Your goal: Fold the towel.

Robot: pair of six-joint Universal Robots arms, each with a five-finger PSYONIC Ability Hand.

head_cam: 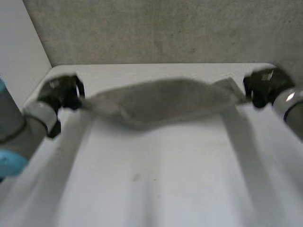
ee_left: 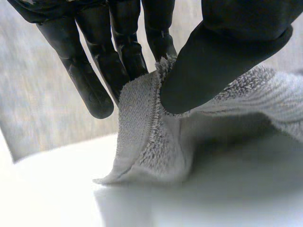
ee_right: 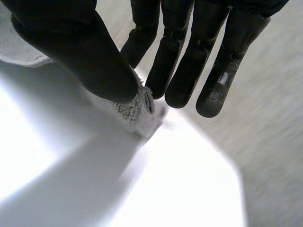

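Across the far part of the table (head_cam: pixel 151 189), head view: the towel (head_cam: pixel 165 101) runs as a grey band between the left hand (head_cam: pixel 64 92) and the right hand (head_cam: pixel 262 87), one hand at each end, its middle roughly level with the ends. A grey wall (head_cam: pixel 165 28) rises close behind the table's far edge and a white panel (head_cam: pixel 19 42) closes off the left side. Both probably limit how far the hands can carry the cloth outward or backward.

Left wrist view: the thumb (ee_left: pixel 213 66) presses the towel's end against the fingers (ee_left: pixel 90 90), which are nearly straight. The pinch takes in a good fold of pile. Below the hand the cloth's lower edge hangs clear of the table. A likely fault is that this trailing edge drags and rolls under as the end is carried over, spoiling the fold line.

Right wrist view: thumb and straight fingers pinch only the very tip of the towel (ee_right: pixel 137 106), well above the table. This is judged the weaker hold, and tension from the opposite hand or a quick lift could pull the tip free and drop that end. Unequal travel of the two hands would leave the edges out of line.
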